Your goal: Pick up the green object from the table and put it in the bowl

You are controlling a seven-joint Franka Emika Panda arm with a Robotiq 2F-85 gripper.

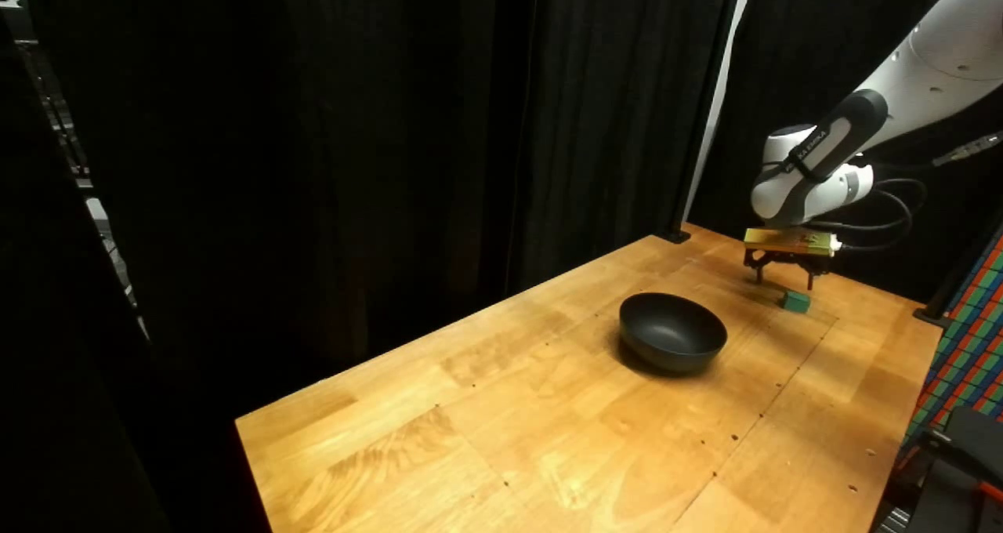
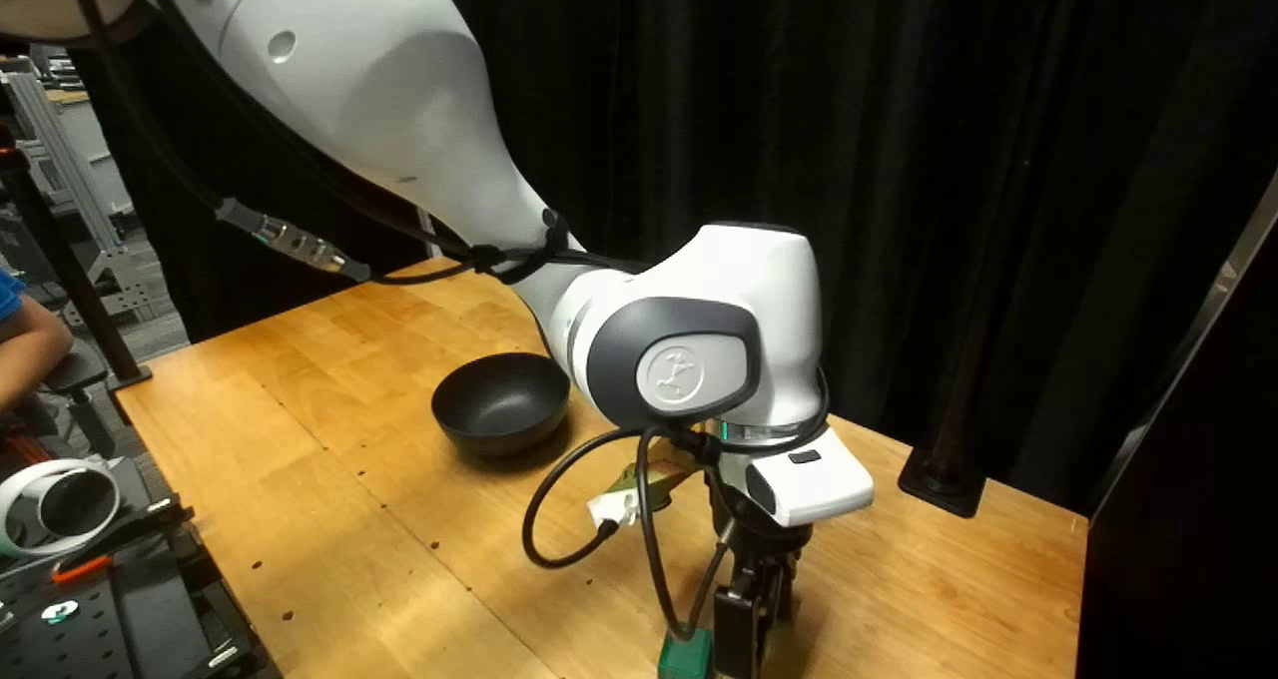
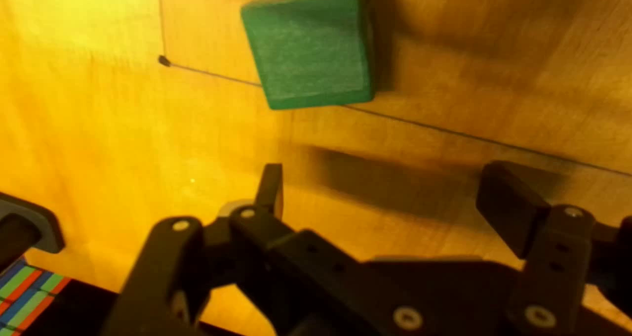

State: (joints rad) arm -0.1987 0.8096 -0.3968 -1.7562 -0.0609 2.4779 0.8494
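Observation:
The green object is a small block [image 1: 796, 302] lying on the wooden table [image 1: 548, 423]. The block also shows at the bottom of an exterior view [image 2: 686, 654] and at the top of the wrist view [image 3: 311, 49]. My gripper [image 1: 784, 282] is open, with its fingers wide apart and only table seen between them in the wrist view [image 3: 385, 183]. It hangs above the table beside the block, not around it. The black bowl [image 1: 672, 333] stands upright on the table, a short way from the block; it shows in both exterior views [image 2: 499, 409] and nothing shows inside it.
Black curtains [image 1: 392, 164] hang behind the table. Dark posts with foot plates [image 1: 674, 236] stand at the table's edges. A loose cable [image 2: 559, 559] loops from the wrist near the block. A cart with tools [image 2: 120, 599] stands beside the table.

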